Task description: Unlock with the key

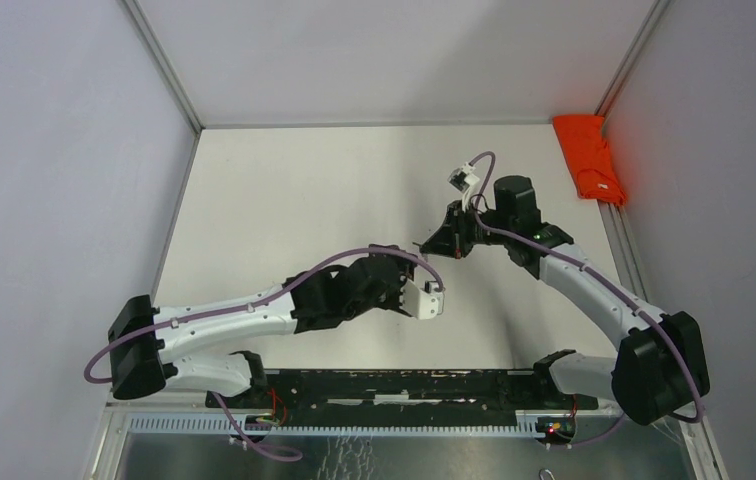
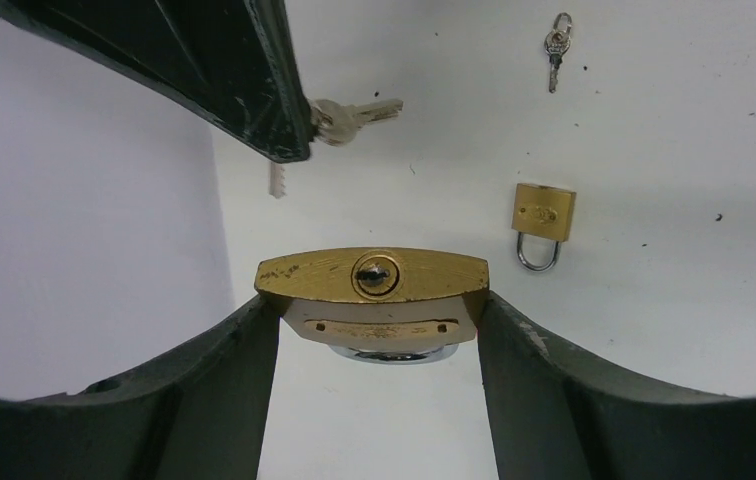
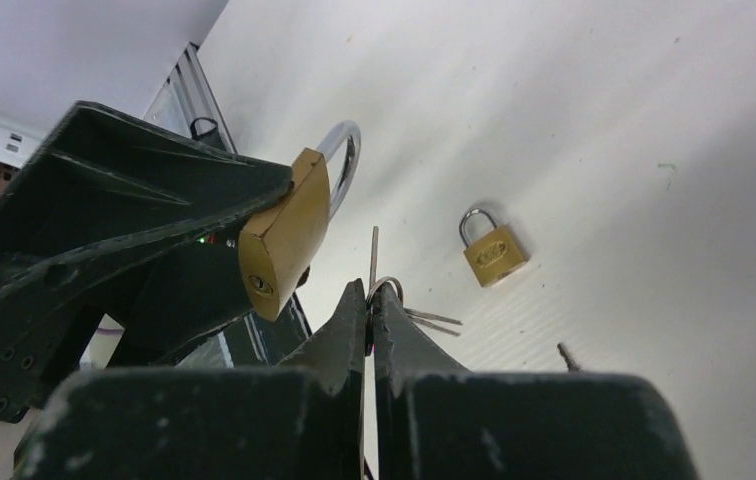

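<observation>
Clamping left gripper (image 2: 376, 312): jaws spread wide, one pressed on each side of the large padlock (image 2: 424, 276).
Large padlock: between the left jaws, keyhole end facing the wrist camera, shackle pointing away.
Right gripper (image 3: 368, 300): just beyond the left jaws, closed on the keys (image 2: 358, 113).
Keys: on a ring at the right jaws' tips, apart from the keyhole.
Small padlock (image 2: 543, 212): flat on the table (image 2: 674, 320), farther beyond the left jaws.
Spare keys (image 2: 556, 40): farthest out, past the small padlock.
</observation>
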